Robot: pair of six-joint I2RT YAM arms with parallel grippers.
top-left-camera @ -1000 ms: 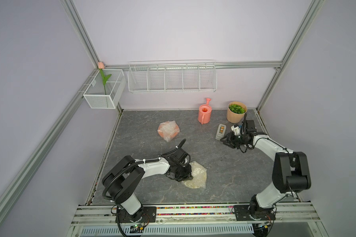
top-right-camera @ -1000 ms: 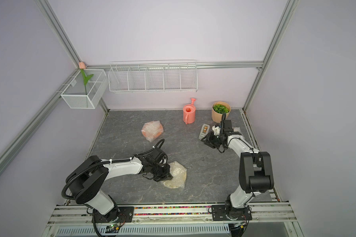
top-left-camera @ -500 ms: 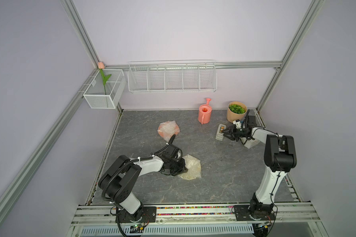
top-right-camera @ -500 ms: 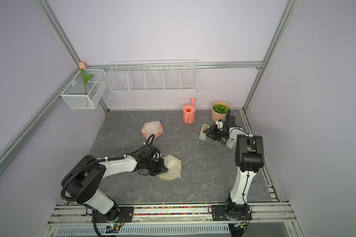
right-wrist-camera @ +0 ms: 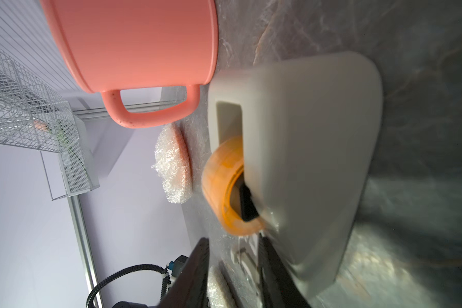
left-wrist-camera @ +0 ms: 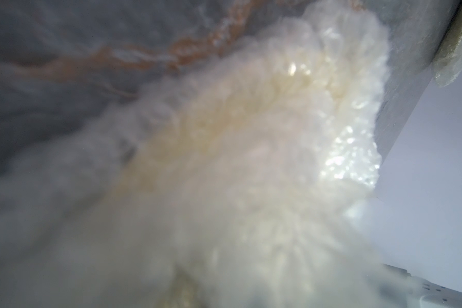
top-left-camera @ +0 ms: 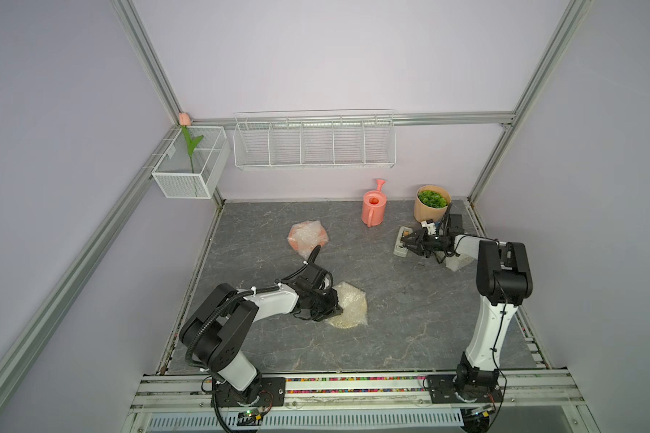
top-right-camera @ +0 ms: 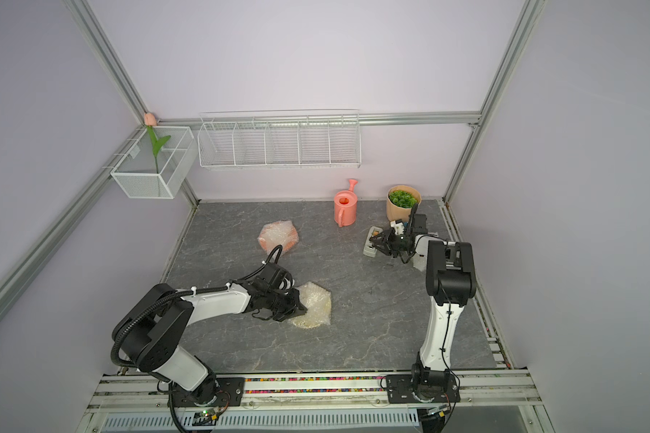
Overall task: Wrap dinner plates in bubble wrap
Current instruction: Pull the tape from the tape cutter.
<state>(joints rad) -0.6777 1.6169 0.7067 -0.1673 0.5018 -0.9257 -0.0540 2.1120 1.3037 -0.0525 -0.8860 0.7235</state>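
Shifted bubble wrap (top-left-camera: 351,305), left gripper (top-left-camera: 336,309) tight

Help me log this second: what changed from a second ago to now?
The right arm folded upright, bringing the open right fingers closer to the tape dispenser. The left fingers, shut on the wrapped bundle, dragged it slightly toward the back wall. Dispenser, orange bundle and watering can stayed put.

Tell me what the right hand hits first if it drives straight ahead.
The grey tape dispenser: the right hand points straight at it, close, with its orange tape roll nearest the line. Roll or housing first is hard to tell.
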